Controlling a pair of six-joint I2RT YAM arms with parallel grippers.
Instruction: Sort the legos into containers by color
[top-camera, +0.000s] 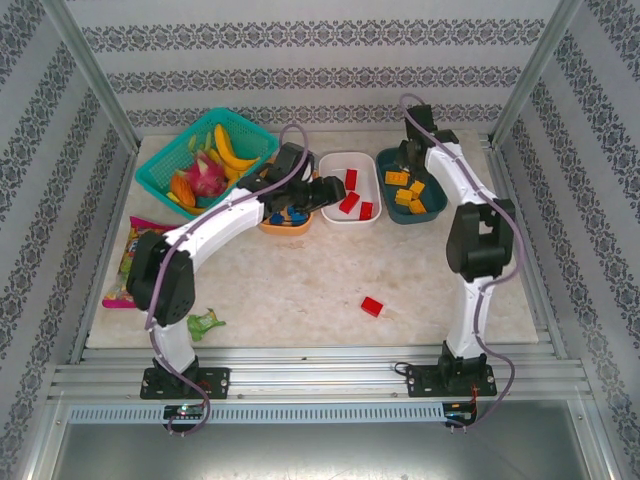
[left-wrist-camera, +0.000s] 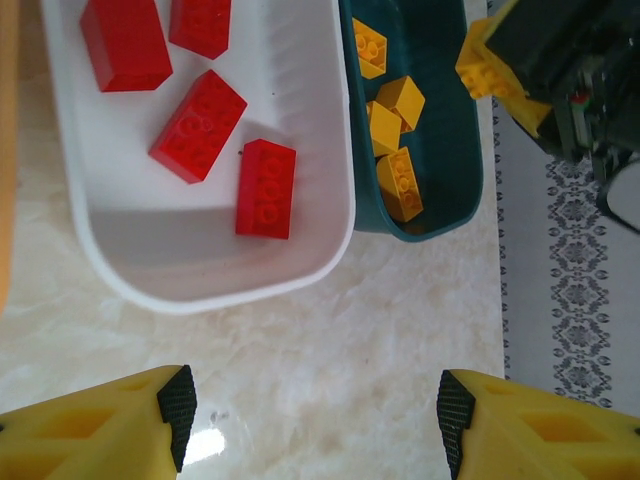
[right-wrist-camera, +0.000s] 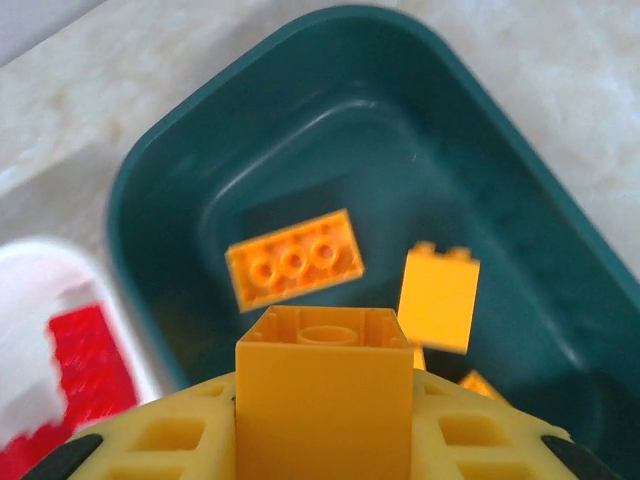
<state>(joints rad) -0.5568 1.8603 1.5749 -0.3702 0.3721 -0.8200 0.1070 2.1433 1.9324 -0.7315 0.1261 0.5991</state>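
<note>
Gripping a yellow brick (right-wrist-camera: 325, 385) in right end effector (right-wrist-camera: 325, 440) over teal tub (right-wrist-camera: 190, 160), with left end effector (left-wrist-camera: 315, 415) open, empty. Might bounce out if dropped high

Lab test booth, aluminium frame (top-camera: 300, 381), patterned wall panels (top-camera: 320, 60)

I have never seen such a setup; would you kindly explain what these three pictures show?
Two robot arms are bolted at the near edge of a table. The overhead picture looks down on both; the other two come from cameras on their wrists. On it sit an orange tub, a white tub with red bricks, a dark teal tub with yellow bricks, a fruit basket and one loose red brick. The left gripper is open and empty. The right gripper holds an orange-yellow brick above the dark teal tub.
</note>
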